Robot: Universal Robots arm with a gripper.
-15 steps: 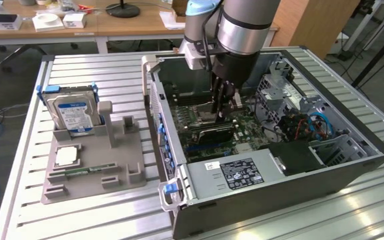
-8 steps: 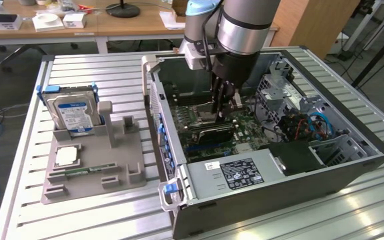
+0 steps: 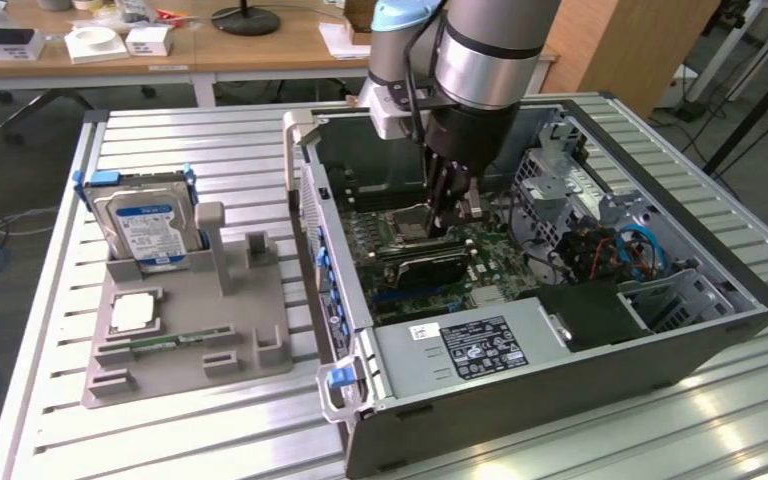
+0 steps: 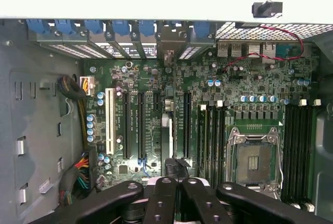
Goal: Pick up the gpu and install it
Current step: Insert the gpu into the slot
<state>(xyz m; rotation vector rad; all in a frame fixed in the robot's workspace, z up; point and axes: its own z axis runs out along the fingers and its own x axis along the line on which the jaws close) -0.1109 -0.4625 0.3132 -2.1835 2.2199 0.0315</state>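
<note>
The gpu [image 4: 165, 126] shows edge-on in the wrist view, a thin card with a pale edge standing upright among the long black slots of the motherboard [image 4: 250, 78], its metal bracket toward the case's rear wall. My gripper [image 4: 177, 176] sits directly over the card's near end with its fingers [image 4: 162, 198] drawn together; I cannot tell whether they pinch the card. In the exterior view the gripper [image 3: 454, 215] reaches down inside the open computer case [image 3: 704, 330], just above the board.
At the exterior view's left, a grey holder tray [image 3: 184, 340] carries a silver hard drive [image 3: 144, 228], a processor [image 3: 135, 312] and a memory stick [image 3: 157, 345]. Inside the case are an empty CPU socket [image 4: 255, 162], cables [image 3: 618, 250] and the power supply [image 3: 471, 345].
</note>
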